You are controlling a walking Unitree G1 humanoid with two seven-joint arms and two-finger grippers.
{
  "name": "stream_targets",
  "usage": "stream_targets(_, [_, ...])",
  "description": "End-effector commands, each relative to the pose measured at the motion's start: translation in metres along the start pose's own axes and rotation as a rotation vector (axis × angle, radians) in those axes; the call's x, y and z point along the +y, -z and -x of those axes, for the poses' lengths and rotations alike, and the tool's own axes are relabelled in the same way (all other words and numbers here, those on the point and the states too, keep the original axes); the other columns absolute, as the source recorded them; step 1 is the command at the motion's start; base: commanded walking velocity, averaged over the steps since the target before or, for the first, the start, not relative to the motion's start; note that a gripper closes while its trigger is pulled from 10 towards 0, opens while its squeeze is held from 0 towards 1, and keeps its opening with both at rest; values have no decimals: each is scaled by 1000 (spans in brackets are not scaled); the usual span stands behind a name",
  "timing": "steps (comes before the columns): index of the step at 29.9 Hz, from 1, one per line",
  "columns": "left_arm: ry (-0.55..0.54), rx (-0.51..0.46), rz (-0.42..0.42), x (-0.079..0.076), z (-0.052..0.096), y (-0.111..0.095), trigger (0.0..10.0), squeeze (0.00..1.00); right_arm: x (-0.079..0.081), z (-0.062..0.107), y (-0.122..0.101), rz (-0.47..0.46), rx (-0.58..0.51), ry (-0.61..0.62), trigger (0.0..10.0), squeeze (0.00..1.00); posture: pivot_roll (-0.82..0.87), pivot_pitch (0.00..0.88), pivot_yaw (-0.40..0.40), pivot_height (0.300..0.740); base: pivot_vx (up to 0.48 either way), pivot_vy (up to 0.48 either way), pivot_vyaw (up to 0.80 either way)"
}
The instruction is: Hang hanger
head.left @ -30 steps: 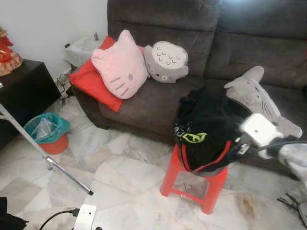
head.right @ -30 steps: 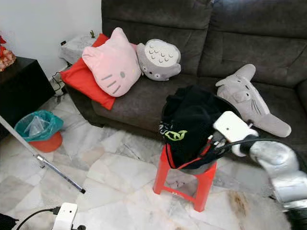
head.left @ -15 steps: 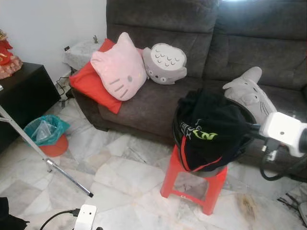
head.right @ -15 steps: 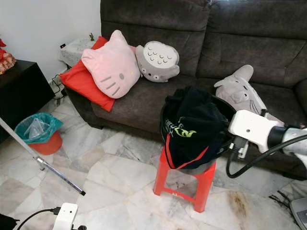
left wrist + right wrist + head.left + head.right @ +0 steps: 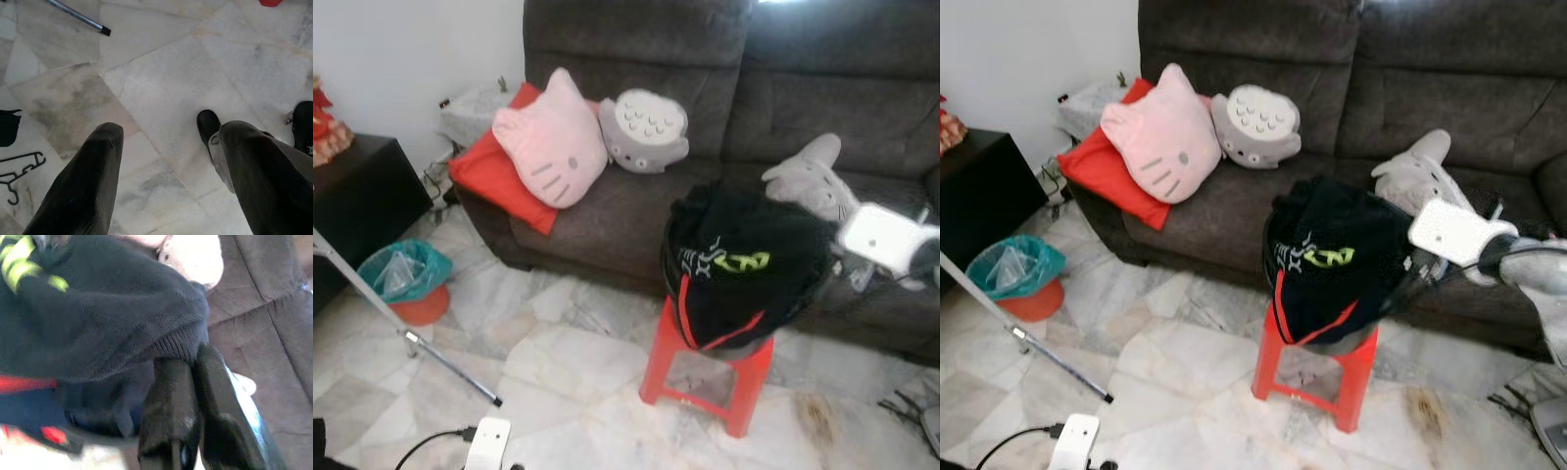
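1. The right end effector (image 5: 188,362) reaches into the black clothes (image 5: 744,264) heaped on the red stool (image 5: 705,377); the cloth hides its fingertips, and whatever they pinch cannot be made out.
2. The right wrist view is motion-blurred.
3. Beside the left end effector (image 5: 166,142), a black hanger (image 5: 17,169) on the floor is cut off by the picture's edge.
4. The heap covers the stool's seat.
5. The grey plush (image 5: 813,181) behind the heap is partly hidden.

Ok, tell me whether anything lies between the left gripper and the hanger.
Nothing visible does: only bare marble floor lies between the open left gripper and the black hanger lying flat on it.
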State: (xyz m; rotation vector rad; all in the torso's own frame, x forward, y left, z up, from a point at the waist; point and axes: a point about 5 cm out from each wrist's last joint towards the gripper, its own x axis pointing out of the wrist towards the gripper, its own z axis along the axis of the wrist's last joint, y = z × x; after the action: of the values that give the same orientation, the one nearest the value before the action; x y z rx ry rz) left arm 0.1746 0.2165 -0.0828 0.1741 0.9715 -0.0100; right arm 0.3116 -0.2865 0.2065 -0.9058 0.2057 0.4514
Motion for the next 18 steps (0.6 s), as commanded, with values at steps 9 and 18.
stream_targets(9, [-5,-4,11,2,0,0,10000,0,21,-34,-1,-99,-60,-48,10000,0,-121,0,68,736,0,0,0])
stream_targets(18, [-9,-3,13,2,0,0,10000,0,26,-47,6,-160,-50,-25,10000,0,-115,0,67,736,0,0,0])
